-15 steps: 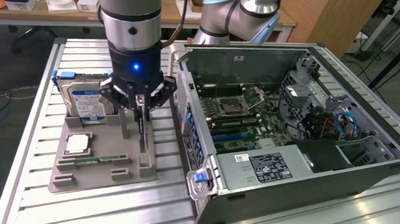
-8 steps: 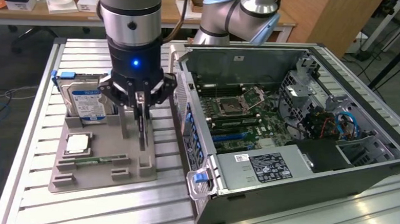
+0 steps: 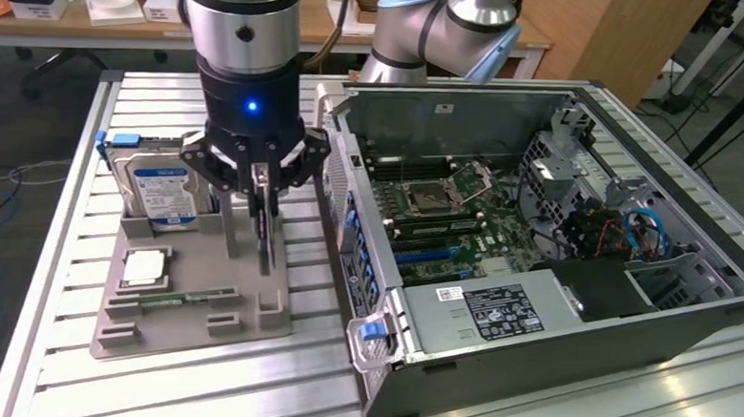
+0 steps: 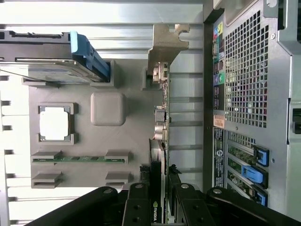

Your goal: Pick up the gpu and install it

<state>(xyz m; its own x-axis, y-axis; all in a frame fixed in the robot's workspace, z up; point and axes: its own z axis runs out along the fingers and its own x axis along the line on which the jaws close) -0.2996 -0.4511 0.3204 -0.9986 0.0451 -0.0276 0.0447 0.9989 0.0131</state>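
My fingers (image 4: 139, 207) straddle the upright gpu (image 3: 266, 239) above the grey tray (image 3: 162, 324); they are clamped on it.

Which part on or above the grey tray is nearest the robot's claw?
The gpu, the thin card held on edge in the gripper; the blue-railed hard drive stands off to one side.

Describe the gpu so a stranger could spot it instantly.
At the exterior view's left, beside the open computer case, lies a grey parts tray. The gpu hangs on edge from the gripper, above the tray's case side: a thin dark card with a metal bracket, unlike the blue-railed hard drive.
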